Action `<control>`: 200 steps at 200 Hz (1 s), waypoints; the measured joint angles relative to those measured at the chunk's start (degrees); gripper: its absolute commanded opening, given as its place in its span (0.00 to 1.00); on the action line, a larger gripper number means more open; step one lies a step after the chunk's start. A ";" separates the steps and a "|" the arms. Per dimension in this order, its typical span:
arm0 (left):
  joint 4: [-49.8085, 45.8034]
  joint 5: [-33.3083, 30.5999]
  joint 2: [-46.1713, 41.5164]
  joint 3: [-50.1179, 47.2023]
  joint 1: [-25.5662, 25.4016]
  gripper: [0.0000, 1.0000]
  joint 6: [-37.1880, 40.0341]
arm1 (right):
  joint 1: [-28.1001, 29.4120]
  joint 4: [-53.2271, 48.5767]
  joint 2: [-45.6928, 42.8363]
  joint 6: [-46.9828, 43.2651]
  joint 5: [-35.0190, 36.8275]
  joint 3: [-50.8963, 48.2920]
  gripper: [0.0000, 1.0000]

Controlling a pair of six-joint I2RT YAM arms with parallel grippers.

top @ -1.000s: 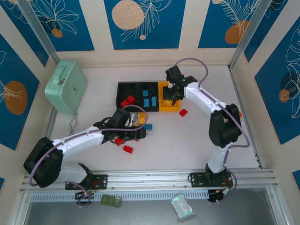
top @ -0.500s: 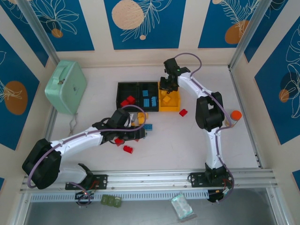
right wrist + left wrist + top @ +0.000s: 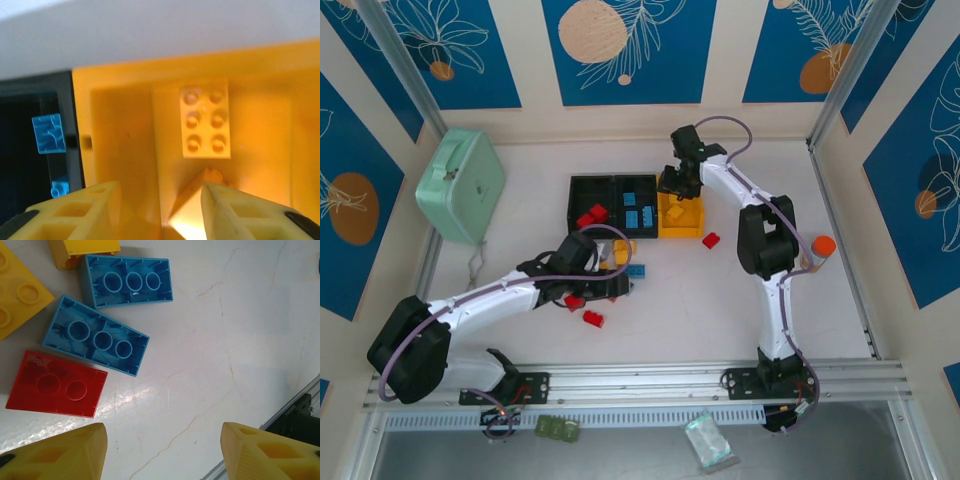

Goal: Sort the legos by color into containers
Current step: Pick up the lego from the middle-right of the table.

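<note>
**Desk lot, left to right: case, loose legos, three containers, two tools.**

We list a mint-green case at far left. Next is the left tool, fingers spread and empty, low over the desk. Just beyond it lie a red lego and two blue legos, hollow sides up, with a yellow lego beside them. The containers stand in a row. The left black bin holds red pieces, the middle black bin holds blue pieces, and the yellow-orange bin holds a flat yellow brick, studs up. The right tool hangs over that bin, fingers parted, and we see nothing pinched. A stray red brick lies right of the bins.
</note>
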 measured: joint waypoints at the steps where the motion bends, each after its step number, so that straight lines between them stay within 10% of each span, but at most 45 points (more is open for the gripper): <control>1: 0.00 -0.04 -0.02 0.00 0.00 0.62 0.02 | 0.00 -0.07 -0.26 0.09 0.04 -0.33 0.49; 97: -2.95 -0.17 0.20 3.98 0.00 0.62 4.26 | -3.28 2.32 -29.20 6.82 3.50 -29.64 0.69; 200: -2.69 0.15 2.73 5.16 -1.55 0.62 5.16 | -14.27 5.81 -31.08 16.50 1.22 -41.62 0.80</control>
